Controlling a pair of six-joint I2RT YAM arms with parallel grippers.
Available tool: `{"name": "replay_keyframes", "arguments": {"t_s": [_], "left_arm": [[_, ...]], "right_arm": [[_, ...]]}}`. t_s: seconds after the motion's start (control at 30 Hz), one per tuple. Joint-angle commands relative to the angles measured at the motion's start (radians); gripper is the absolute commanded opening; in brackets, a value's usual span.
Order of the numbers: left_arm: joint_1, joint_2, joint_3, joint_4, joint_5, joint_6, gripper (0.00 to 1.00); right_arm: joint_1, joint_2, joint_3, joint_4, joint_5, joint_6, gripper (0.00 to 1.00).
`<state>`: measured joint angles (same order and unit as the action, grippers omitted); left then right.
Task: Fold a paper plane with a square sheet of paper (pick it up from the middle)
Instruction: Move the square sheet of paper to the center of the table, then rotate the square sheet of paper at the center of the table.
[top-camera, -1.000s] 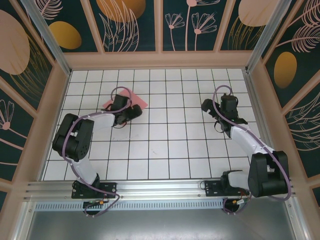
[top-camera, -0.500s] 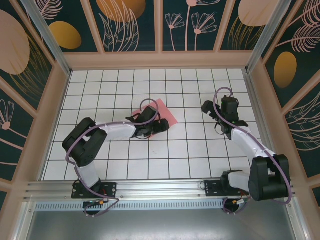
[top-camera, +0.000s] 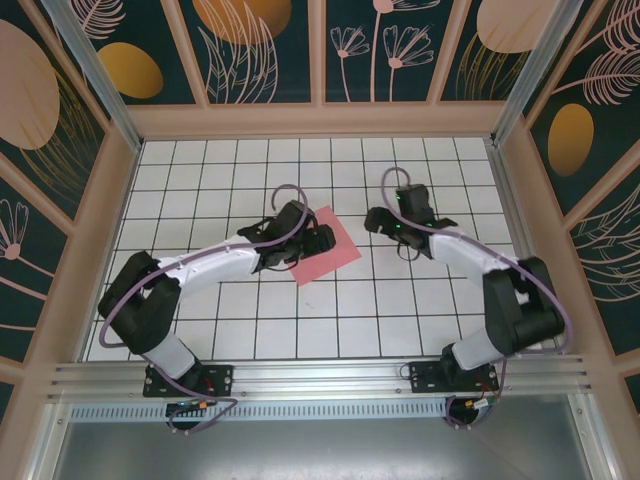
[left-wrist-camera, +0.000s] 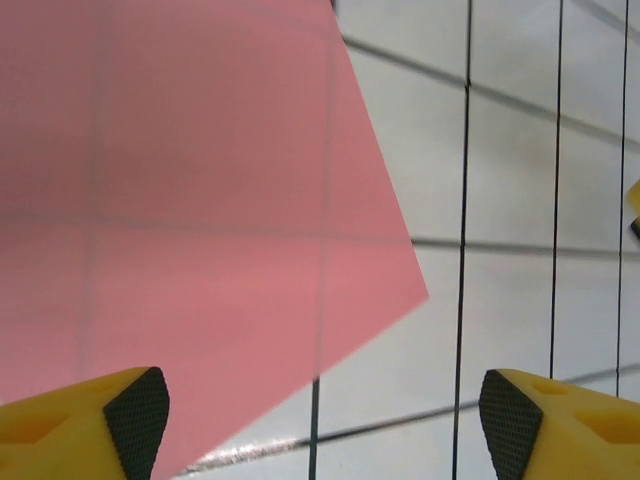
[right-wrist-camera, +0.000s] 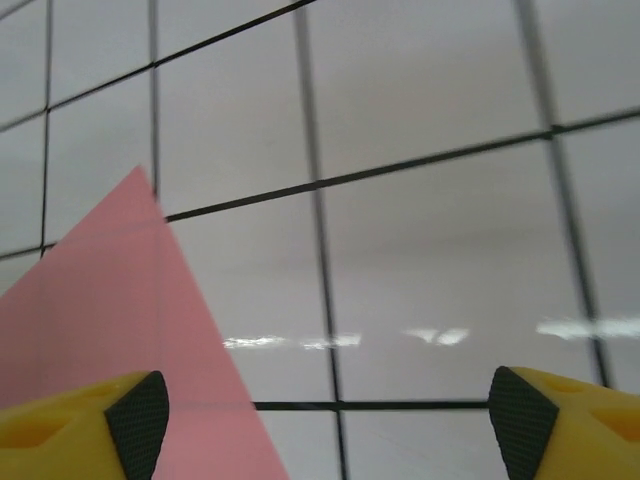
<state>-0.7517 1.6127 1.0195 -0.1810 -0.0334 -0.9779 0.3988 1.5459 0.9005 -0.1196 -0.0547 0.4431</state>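
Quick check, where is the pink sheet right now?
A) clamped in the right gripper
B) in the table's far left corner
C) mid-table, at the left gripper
C: the pink sheet lies mid-table with the left gripper over its left side; the right gripper is open, off its right corner.

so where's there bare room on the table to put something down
free: near tiles between the two arm bases, and the far-left corner by the wall. crowded: the middle, pink sheet with the left gripper over it and the right gripper beside it
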Motion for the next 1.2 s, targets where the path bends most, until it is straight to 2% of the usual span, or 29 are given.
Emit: {"name": "replay_keyframes", "arguments": {"t_s": [0.0,0.17,0.43,0.57,0.7,0.8,1.0,1.17], "left_arm": [[0.047,-0.043,-0.054,-0.036,-0.118,-0.041,0.74],[0.115,-0.122,-0.157,0.009,-0.129,-0.046,0.72],[0.168,-0.176,-0.228,0.021,-0.119,-0.034,0.82],[0.179,-0.172,-0.237,0.033,-0.112,-0.011,0.86],[0.192,-0.163,-0.243,0.051,-0.101,-0.006,0.89],[0.193,-0.158,-0.247,0.063,-0.087,-0.001,0.91],[0.193,-0.154,-0.262,0.101,-0.059,-0.013,0.94],[0.193,-0.145,-0.26,0.154,0.06,0.018,0.94]], "right_arm": [[0.078,0.139,0.142,-0.067,-0.007,-0.039,0.72],[0.175,0.336,0.337,-0.108,-0.031,-0.05,0.63],[0.235,0.559,0.54,-0.21,0.01,-0.007,0.59],[0.234,0.541,0.478,-0.259,0.065,0.028,0.59],[0.234,0.451,0.313,-0.304,0.092,0.052,0.6],[0.234,0.404,0.253,-0.38,0.116,0.055,0.61],[0.239,0.322,0.344,-0.411,0.107,0.063,0.67],[0.259,0.335,0.402,-0.444,0.151,0.095,0.78]]}}
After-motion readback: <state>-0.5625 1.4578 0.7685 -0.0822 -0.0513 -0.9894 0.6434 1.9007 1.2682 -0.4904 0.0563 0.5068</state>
